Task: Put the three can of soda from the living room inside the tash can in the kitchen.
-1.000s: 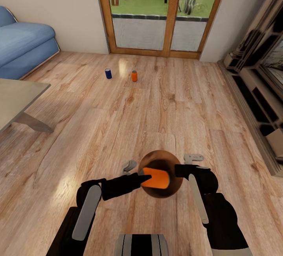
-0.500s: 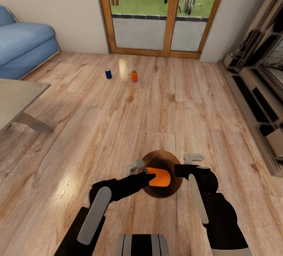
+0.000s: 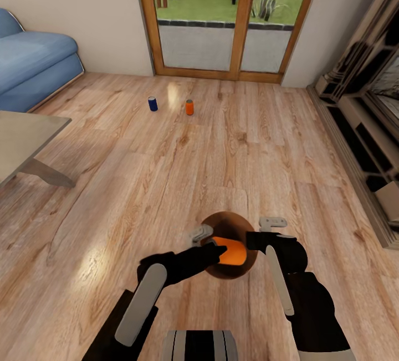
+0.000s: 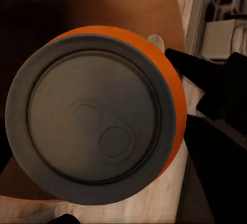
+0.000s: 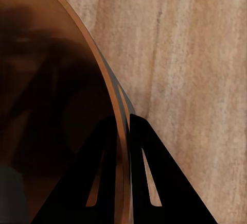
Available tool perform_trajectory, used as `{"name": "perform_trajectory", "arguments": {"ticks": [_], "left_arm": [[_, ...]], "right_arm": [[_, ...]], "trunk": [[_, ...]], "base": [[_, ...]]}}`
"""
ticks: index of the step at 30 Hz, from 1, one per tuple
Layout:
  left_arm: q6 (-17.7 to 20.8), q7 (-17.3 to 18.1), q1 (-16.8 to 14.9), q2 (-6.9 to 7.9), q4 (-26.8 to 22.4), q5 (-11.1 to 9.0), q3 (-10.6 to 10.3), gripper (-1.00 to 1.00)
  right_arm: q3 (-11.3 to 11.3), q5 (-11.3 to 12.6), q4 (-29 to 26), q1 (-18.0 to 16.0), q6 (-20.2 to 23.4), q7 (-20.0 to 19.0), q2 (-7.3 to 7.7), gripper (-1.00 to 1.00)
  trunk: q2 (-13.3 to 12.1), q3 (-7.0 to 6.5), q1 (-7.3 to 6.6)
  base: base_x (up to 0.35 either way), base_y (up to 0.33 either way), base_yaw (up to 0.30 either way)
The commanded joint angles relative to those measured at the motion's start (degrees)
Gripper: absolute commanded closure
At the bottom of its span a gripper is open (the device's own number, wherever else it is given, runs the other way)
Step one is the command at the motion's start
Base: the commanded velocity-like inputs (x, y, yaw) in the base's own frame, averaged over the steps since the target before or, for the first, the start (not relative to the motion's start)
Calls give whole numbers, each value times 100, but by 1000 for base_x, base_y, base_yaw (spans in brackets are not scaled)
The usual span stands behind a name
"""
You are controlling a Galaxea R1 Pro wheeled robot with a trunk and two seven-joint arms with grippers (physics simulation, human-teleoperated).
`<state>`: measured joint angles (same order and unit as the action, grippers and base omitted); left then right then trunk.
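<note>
An orange can of soda (image 3: 230, 251) lies on its side over the mouth of the tash can (image 3: 228, 220), with my left gripper (image 3: 209, 242) shut on it. The left wrist view looks straight at this can's silvery top (image 4: 95, 118), with the bin's brown inside (image 4: 103, 2) behind it. My right gripper (image 3: 257, 237) is shut on the bin's rim, one finger on each side (image 5: 123, 125). Two more cans stand on the floor near the glass doors, a dark blue one (image 3: 152, 104) and an orange one (image 3: 189, 107).
A blue sofa (image 3: 33, 65) stands at the far left, with a low grey table (image 3: 22, 139) in front of it. A dark shelving unit (image 3: 366, 123) lines the right wall. Wood-framed glass doors (image 3: 227, 17) close the far side. Wood floor stretches between me and the cans.
My left arm has moved right and carried the orange can further over the bin's mouth. The right arm and the bin have stayed put.
</note>
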<state>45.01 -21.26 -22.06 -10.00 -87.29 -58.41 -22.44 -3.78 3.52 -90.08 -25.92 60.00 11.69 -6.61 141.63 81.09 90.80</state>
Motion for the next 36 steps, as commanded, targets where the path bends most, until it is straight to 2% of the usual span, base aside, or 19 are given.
{"name": "perform_trajectory", "arguments": {"ticks": [1, 7, 12, 16, 20, 26, 36], "left_arm": [[-5, -89, 0, 0, -3, 4, -55, 100], [-269, -250, -10, 0, 0, -3, -139, 100], [-322, -591, -130, 0, 1, -4, -382, 100], [-333, -699, -175, 0, -2, -4, -507, 100], [-409, -773, -183, 0, -1, -2, -531, 100], [-603, -1099, -192, 0, 1, -4, -550, 100], [-627, -1151, -210, 0, 20, -4, -559, 100]], "right_arm": [[0, 70, -1, -1, 0, -26, 1, 100], [0, 70, -1, -1, 0, -26, 2, 100], [8, 70, -2, -1, 0, -26, 2, 100], [9, 70, -1, -1, 0, -26, 0, 100], [11, 70, -1, -1, 0, -26, 2, 100], [18, 70, -2, -1, 0, -26, 1, 100], [18, 70, -1, -1, 0, -29, 2, 100]], "trunk": [[0, 0, -1], [0, 0, -1], [0, 0, -1], [0, 0, -1], [0, 0, -1], [0, 0, -1], [0, 0, -1]], "base": [[0, 0, 0], [0, 0, 0], [0, 0, 0], [0, 0, 0], [0, 0, 0], [0, 0, 0], [0, 0, 0]]}}
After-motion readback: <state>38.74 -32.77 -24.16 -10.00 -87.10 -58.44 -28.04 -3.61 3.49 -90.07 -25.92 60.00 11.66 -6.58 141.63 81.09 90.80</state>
